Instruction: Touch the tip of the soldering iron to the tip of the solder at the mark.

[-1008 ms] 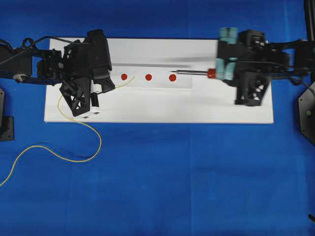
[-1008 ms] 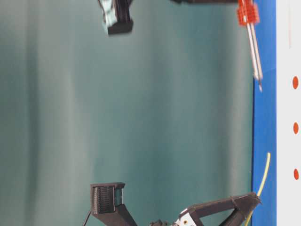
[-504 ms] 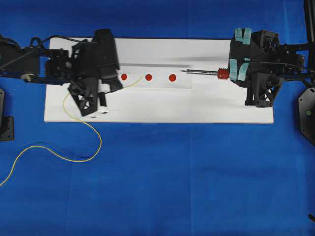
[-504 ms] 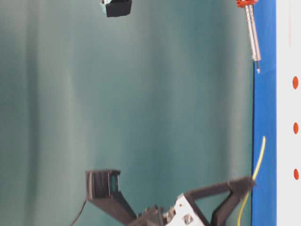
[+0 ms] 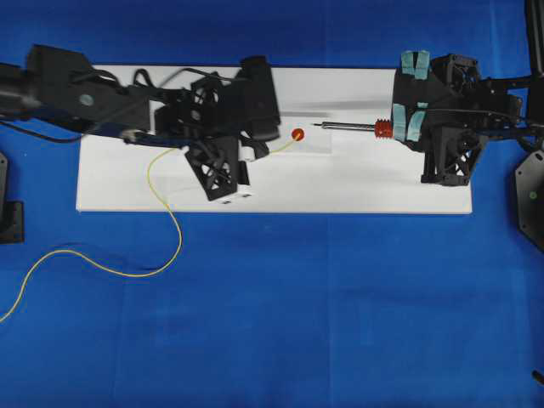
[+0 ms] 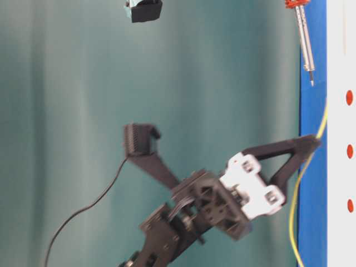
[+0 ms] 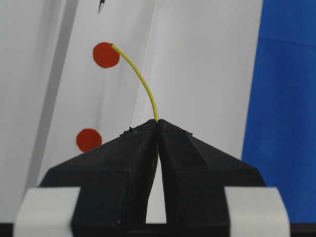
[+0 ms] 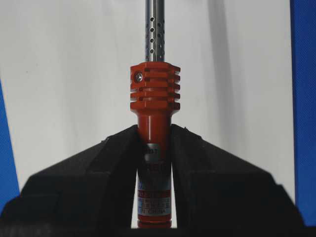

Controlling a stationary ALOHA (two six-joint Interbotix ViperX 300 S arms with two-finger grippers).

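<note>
The left claw [image 7: 158, 123] is clenched on the solder [image 7: 140, 79], whose tip lies ahead of it on the red mark [image 7: 105, 55]. The right claw [image 8: 154, 136] grasps the soldering iron [image 8: 154, 106], tip short of that mark. Advance the iron slowly and level, holding the solder steady.

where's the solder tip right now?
Overhead view: the solder tip sits at the red mark mid-board, sticking out of the left gripper; the soldering iron tip is short of it, to the right.
</note>
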